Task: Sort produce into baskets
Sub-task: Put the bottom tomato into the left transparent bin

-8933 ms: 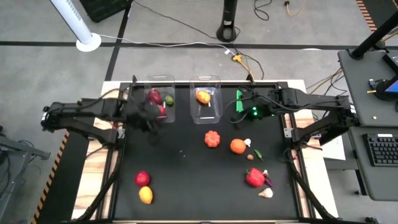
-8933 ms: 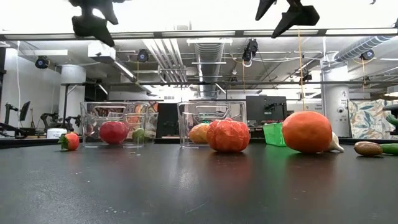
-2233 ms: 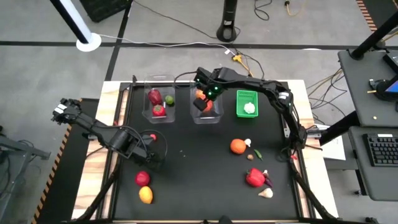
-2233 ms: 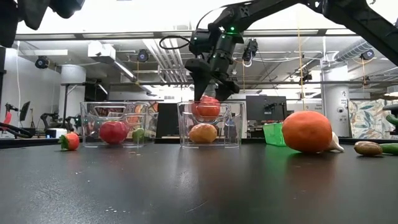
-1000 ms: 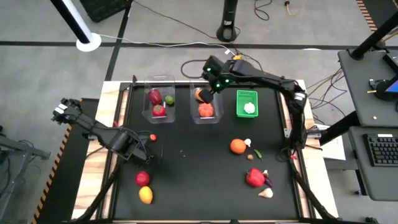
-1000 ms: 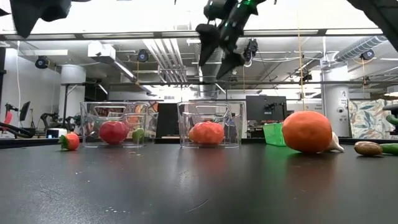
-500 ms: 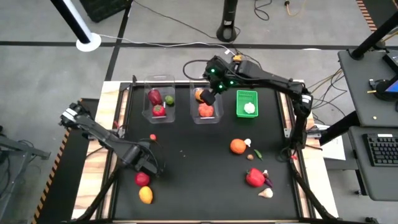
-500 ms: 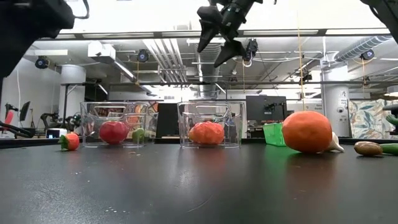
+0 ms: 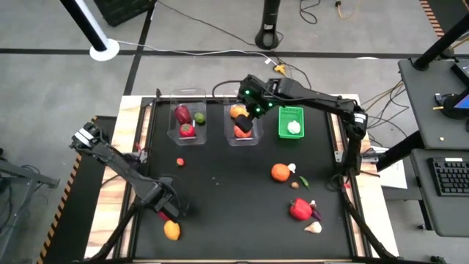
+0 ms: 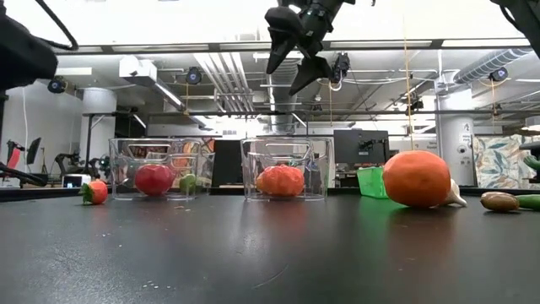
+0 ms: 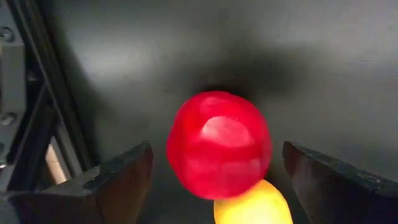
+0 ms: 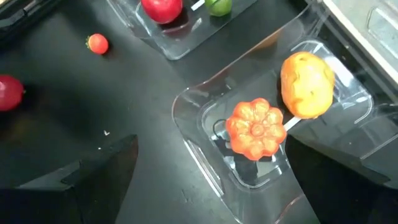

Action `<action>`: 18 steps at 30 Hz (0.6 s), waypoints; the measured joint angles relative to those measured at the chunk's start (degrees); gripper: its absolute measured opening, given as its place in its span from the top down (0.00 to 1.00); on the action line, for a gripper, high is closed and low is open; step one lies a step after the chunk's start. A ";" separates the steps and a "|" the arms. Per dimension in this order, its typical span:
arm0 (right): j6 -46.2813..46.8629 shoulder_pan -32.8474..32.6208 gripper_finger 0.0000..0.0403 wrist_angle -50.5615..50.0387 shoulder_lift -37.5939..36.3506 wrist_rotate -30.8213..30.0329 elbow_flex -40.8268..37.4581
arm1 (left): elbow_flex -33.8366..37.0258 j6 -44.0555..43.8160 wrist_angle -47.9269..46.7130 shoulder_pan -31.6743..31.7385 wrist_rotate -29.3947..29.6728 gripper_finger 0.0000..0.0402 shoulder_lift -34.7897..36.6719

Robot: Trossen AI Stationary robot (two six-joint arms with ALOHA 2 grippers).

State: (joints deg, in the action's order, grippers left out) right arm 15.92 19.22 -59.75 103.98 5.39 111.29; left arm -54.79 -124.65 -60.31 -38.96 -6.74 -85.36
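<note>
produce: red fruit (image 11: pixel 219 144) sits between spread jaws of left gripper (image 9: pixel 170 210), lined up for grabbing
right gripper (image 9: pixel 248 123): jaws spread, empty above clear tub (image 12: pixel 193 162), likely just unloaded

A robotics lab or workshop — exposed ducts (image 10: pixel 283 72) and pipes (image 10: pixel 498 63) run under an open ceiling, monitors (image 10: pixel 361 145) stand behind the black table (image 9: pixel 234 191), and cables (image 9: pixel 220 51) trail over the grey concrete floor (image 9: pixel 58 81) beside a keyboard (image 9: pixel 448 176).

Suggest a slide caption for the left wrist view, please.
Open left hand poised around a red fruit, a yellow fruit beside it on the black table.
</note>
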 joint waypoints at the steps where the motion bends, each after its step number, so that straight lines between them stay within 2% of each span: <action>1: 0.02 0.00 0.02 0.03 0.00 0.00 -0.27 | 0.54 -0.28 0.72 -0.15 0.00 0.16 0.00; 10: 1.03 -0.46 0.02 -0.02 0.00 0.09 -2.78 | 4.53 -0.97 8.09 -0.62 0.20 0.16 -0.36; 18: 1.03 -0.48 0.02 0.03 0.00 0.09 -2.80 | 4.98 0.34 10.35 -0.66 0.32 0.28 -1.77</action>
State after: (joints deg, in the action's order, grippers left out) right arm 16.95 18.74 -59.72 103.98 5.48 108.49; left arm -49.82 -124.32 -49.96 -39.62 -6.42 -87.13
